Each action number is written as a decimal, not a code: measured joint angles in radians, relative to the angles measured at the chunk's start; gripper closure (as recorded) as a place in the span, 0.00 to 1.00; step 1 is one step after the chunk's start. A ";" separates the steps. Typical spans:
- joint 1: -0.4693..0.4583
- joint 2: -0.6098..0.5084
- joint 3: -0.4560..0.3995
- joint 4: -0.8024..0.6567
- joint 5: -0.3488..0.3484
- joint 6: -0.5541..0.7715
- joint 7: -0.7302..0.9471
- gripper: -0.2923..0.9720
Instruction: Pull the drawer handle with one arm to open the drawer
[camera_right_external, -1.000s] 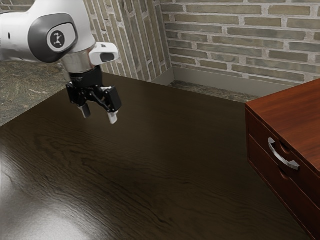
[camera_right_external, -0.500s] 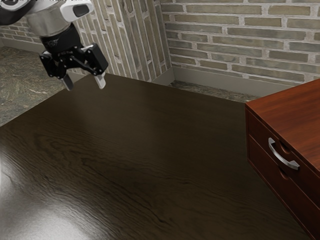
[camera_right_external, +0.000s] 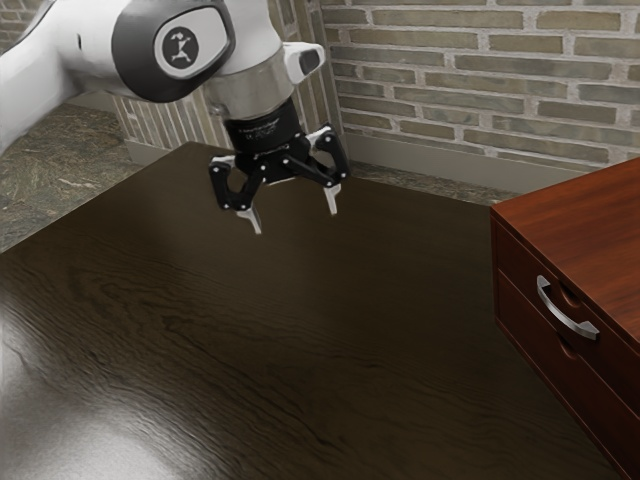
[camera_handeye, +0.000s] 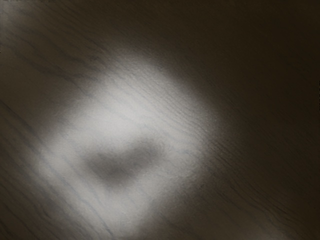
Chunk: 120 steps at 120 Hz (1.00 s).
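Above the far side of the table (camera_right_external: 300, 350) the gripper (camera_right_external: 293, 212) hangs empty, fingers (camera_right_external: 331, 200) spread. Well apart, at the exterior view's right, sits the drawer handle (camera_right_external: 567, 310) on the cabinet (camera_right_external: 580, 220).

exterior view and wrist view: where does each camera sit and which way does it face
Exterior view: beside the arm, above table height, facing across the dark wooden table to the brick wall and the drawer cabinet; the white arm and the open gripper show.
Wrist view: on the hand, facing down at the table's glossy wood grain.
Shared: the table.
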 joint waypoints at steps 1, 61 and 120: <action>0.001 0.001 0.000 0.000 0.000 0.003 -0.005 0.23; -0.130 0.119 -0.025 -0.008 -0.066 0.204 -0.230 0.23; -0.254 -0.014 -0.018 -0.343 -0.137 0.608 -0.381 0.23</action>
